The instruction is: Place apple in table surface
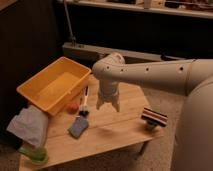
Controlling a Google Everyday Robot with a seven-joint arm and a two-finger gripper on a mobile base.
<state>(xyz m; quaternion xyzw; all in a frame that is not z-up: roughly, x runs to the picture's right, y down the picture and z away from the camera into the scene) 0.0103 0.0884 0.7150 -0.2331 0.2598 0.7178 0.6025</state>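
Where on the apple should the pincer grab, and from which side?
Grip across the round middle of the apple, coming straight down. It sits on the table close against the yellow bin, with a slim tool near its other side, so sideways approaches look crowded. The pincer hangs above the table, beyond that tool.

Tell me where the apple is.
The apple lies on the table surface, left in the camera view, beside the yellow bin; the tool hangs to its right.
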